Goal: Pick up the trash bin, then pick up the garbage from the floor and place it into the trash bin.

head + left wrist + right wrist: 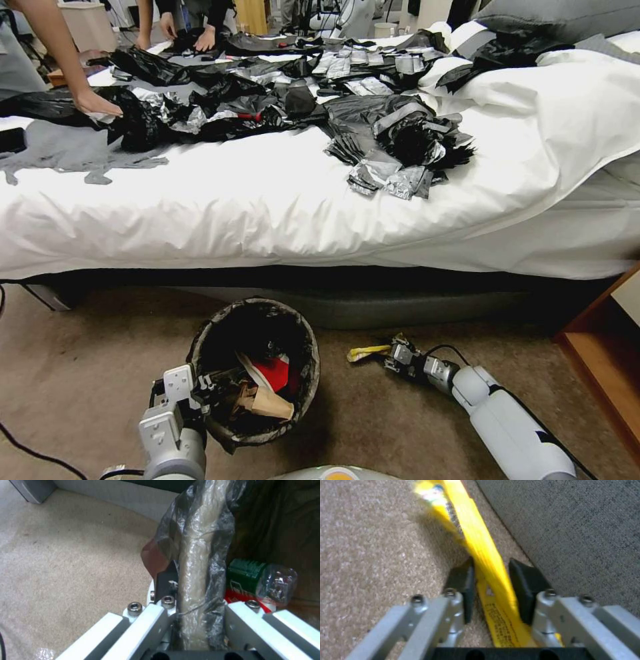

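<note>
With the trash bin (257, 373) rim clamped in the left gripper (196, 620) jaws, the yellow wrapper (480, 542), once pinched by the right gripper (490, 580) jaws, is best lifted w/o slack & carried over the bin opening.

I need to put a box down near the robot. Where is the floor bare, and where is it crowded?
Bare carpet lies left of the trash bin, up to the bed. Bare floor also lies between the bin and the right gripper, which is closing on a yellow wrapper. The bed top is crowded with black bags. The left gripper grips the bin's rim.

bare carpet (80, 373), bed base (400, 307) blocks beyond
</note>
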Robot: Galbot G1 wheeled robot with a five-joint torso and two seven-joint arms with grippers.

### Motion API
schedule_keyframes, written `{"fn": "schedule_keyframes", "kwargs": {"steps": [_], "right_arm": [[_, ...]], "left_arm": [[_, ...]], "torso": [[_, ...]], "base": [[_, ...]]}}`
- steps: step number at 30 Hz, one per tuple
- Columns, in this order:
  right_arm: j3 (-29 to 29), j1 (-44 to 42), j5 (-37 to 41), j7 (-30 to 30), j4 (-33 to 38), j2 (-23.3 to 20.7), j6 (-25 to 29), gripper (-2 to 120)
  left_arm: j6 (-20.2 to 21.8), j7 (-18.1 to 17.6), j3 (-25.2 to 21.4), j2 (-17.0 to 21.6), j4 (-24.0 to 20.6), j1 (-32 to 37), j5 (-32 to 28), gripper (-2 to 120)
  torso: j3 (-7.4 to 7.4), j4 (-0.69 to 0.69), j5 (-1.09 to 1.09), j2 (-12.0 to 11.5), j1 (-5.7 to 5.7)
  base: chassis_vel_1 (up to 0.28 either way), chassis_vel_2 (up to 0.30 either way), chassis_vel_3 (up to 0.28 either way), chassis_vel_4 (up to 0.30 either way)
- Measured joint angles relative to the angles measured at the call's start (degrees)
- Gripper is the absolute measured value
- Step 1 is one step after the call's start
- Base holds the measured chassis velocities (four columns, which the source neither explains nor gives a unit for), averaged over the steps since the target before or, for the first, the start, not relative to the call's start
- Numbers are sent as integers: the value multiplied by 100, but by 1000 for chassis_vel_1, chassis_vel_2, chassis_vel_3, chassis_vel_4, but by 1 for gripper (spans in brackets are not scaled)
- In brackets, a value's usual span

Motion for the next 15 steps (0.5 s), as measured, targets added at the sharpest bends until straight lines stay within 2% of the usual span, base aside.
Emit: {"fn": "schedule_keyframes", "kwargs": {"steps": [1,3,6,15], "right_arm": [[-2,-4,14,-1,2,3,2,18],[-4,-13,29,-2,9,4,5,14],[-7,-37,83,-10,38,2,15,0],[-11,-73,180,-14,99,-3,46,0]], "left_arm": [[0,0,-1,1,0,-1,-2,0],[0,-1,-2,2,0,-3,-4,0],[0,0,-2,3,0,-5,-6,0],[0,-1,4,-1,0,0,-4,0]], "torso": [[0,0,0,0,0],[0,0,0,0,0],[0,0,0,0,0],[0,0,0,0,0]], "base": [[0,0,0,0],[0,0,0,0],[0,0,0,0],[0,0,0,0]]}}
